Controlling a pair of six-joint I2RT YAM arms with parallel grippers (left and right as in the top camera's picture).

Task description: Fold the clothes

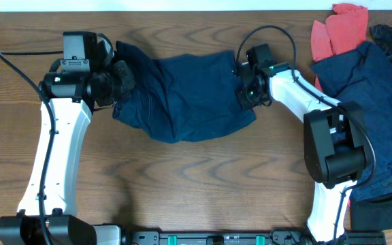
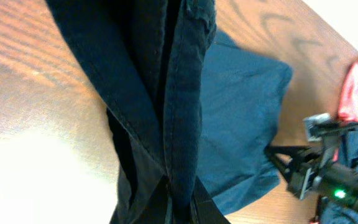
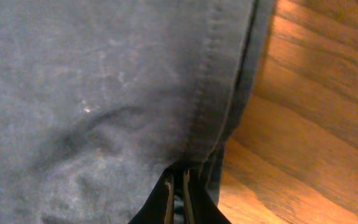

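The left gripper (image 1: 119,82) is clamped on one end of the navy shorts (image 1: 182,95) and the right gripper (image 1: 242,87) on the opposite hem. The shorts are spread between them on the wooden table (image 1: 203,177). A coral-red garment (image 1: 339,30) and dark navy garments (image 1: 386,102) are piled at the right edge.

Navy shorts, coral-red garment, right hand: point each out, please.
navy shorts (image 1: 182,95), overhead view, middle of the cloth.
coral-red garment (image 1: 339,27), overhead view, its upper fold.
right hand (image 3: 178,184), right wrist view, between fingertips pinching the hem.
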